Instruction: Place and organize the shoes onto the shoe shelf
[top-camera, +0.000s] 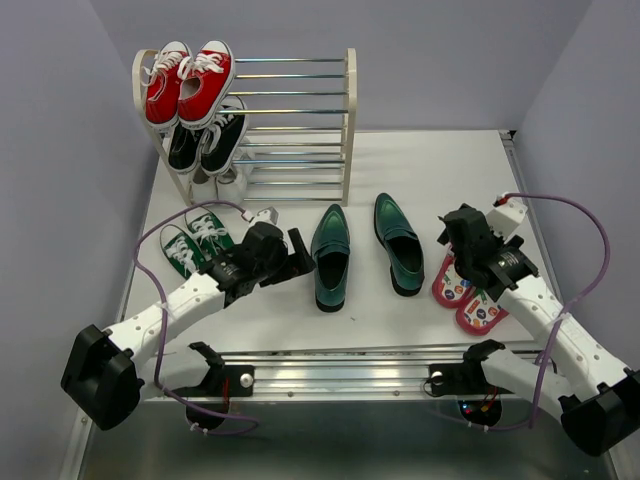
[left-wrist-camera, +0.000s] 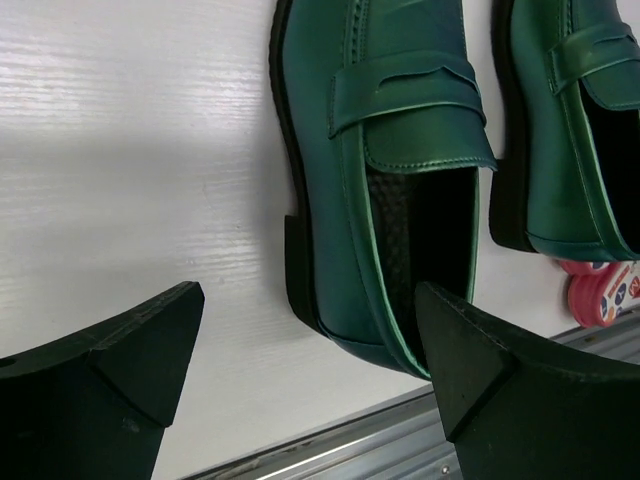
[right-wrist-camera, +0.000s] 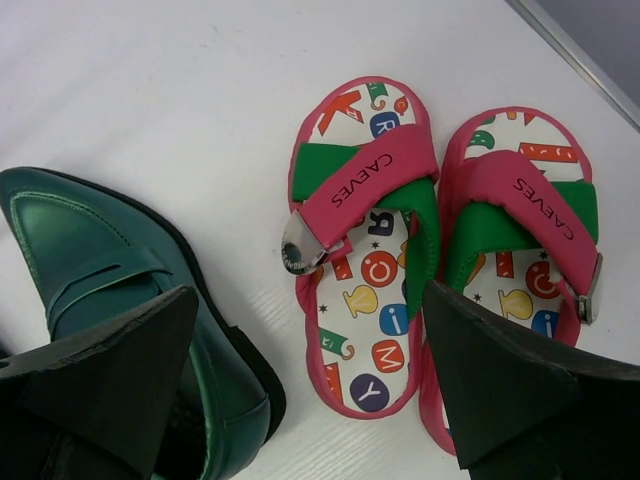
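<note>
Left gripper (left-wrist-camera: 308, 300), wrist view: two black fingers spread wide, nothing gripped; the heel of the left loafer (left-wrist-camera: 400, 150), dark green and glossy, reaches into the gap, hard by the finger at picture right; contact there cannot be told.

Right gripper (right-wrist-camera: 310, 295), wrist view: fingers likewise wide apart, holding nothing; the pink flip-flops (right-wrist-camera: 365, 240) lie side by side on the white table (right-wrist-camera: 150, 90) beneath it, one in the gap, the other partly behind the finger at picture right; the right loafer (right-wrist-camera: 110, 270) runs under the opposite finger.

This view best shows the printed footbeds and the green and pink straps lettered CAEVES; overhead, the right arm covers much of that pair.

Overhead only: left gripper sits just beside the left loafer's outer side, near its heel half; right gripper hangs over the far ends of the flip-flops, just right of the right loafer; loafers lie near each other at mid-table, toes pointing away; green sneakers (top-camera: 195, 245) lie on the table left of the left arm.

Farthest: shoe shelf (top-camera: 349, 120) at the back left; red sneakers (top-camera: 188, 82) on its top rods, black sneakers (top-camera: 208, 140) on the tier below.
</note>
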